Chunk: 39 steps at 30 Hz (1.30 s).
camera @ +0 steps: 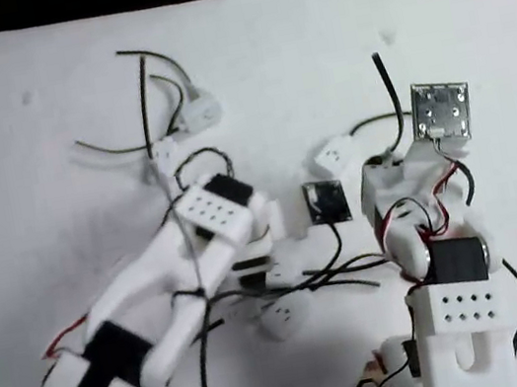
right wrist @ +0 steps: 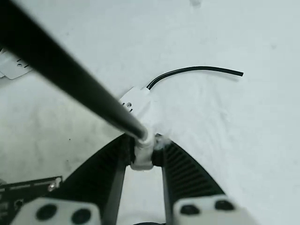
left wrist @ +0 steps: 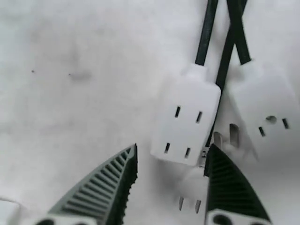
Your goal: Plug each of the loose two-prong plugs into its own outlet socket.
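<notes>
The left gripper (left wrist: 173, 154), its ribbed fingers apart, hovers over a smooth, white, blocky outlet socket (left wrist: 185, 123), with a two-prong plug (left wrist: 190, 190) just beside it. Toward three o'clock on the matte table (camera: 24, 114), the right gripper (right wrist: 143, 161) clamps a white plug (right wrist: 142, 157) on a glossy black cord (right wrist: 70, 79).

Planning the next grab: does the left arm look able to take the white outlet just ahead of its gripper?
Probably yes. The left gripper is open and the outlet lies right at its gap, with bare table on one side; a loose plug and a second outlet crowd the other side.
</notes>
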Motion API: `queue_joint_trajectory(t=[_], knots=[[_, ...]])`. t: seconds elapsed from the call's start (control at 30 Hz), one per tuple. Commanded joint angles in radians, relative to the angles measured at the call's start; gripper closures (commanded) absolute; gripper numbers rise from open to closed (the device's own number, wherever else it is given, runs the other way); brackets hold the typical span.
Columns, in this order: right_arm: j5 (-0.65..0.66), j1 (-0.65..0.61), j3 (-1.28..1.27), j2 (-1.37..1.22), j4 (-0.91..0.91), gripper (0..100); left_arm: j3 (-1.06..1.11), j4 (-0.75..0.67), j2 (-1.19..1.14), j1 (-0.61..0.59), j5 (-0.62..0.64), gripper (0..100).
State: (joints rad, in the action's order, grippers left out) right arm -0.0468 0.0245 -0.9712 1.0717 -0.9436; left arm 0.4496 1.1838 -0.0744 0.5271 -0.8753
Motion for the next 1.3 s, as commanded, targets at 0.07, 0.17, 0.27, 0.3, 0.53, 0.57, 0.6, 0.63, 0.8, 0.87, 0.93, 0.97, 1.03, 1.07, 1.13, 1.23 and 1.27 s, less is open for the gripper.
queue_joint_trajectory(t=[0.07,0.17,0.27,0.3,0.53,0.57,0.6,0.63,0.8,0.87,0.93,0.97,1.03,1.07,1.13,1.23,1.27], knots=[[0.009,0.013,0.061,0.001,0.008,98.1,-0.117,-0.015,-0.119,0.039,-0.005,76],[0.009,0.013,0.061,0.001,0.008,98.1,-0.117,-0.031,-0.14,0.045,-0.005,81],[0.009,0.013,0.06,0.001,0.008,98.1,-0.112,-0.064,-0.14,0.051,-0.003,91],[0.009,0.013,0.06,0.001,0.008,98.1,-0.112,-0.074,-0.14,0.051,-0.002,93],[0.009,0.012,0.058,0.002,0.008,98.1,-0.118,-0.123,-0.14,0.004,0.144,98],[0.009,0.012,0.057,0.002,0.008,98.1,-0.118,-0.123,-0.14,-0.004,0.147,98],[0.009,0.01,0.057,0.002,0.007,98.1,-0.118,-0.123,-0.14,-0.013,0.152,98],[0.009,0.01,0.055,0.002,0.007,98.1,-0.118,-0.123,-0.14,-0.024,0.152,98],[0.009,0.007,0.055,0.002,0.007,98.1,-0.117,-0.123,-0.14,-0.113,0.153,98],[0.009,0.007,0.055,0.002,0.007,98.1,-0.117,-0.123,-0.14,-0.15,0.163,98],[0.009,0.007,0.055,0.002,0.007,98.1,-0.126,-0.123,-0.14,-0.18,0.21,98],[0.009,0.007,0.055,0.002,0.007,98.1,-0.135,-0.123,-0.14,-0.194,0.232,98],[0.009,0.007,0.055,0.002,0.007,98.1,-0.157,-0.123,-0.14,-0.217,0.276,98],[0.009,0.007,0.055,0.002,0.007,98.1,-0.17,-0.123,-0.14,-0.225,0.302,98],[0.009,0.007,0.055,0.002,0.007,98.1,-0.193,-0.121,-0.14,-0.229,0.364,98],[0.009,0.007,0.055,0.002,0.007,98.1,-0.203,-0.115,-0.14,-0.214,0.42,98],[0.009,0.007,0.055,0.002,0.007,98.1,-0.201,-0.112,-0.14,-0.203,0.42,97]])
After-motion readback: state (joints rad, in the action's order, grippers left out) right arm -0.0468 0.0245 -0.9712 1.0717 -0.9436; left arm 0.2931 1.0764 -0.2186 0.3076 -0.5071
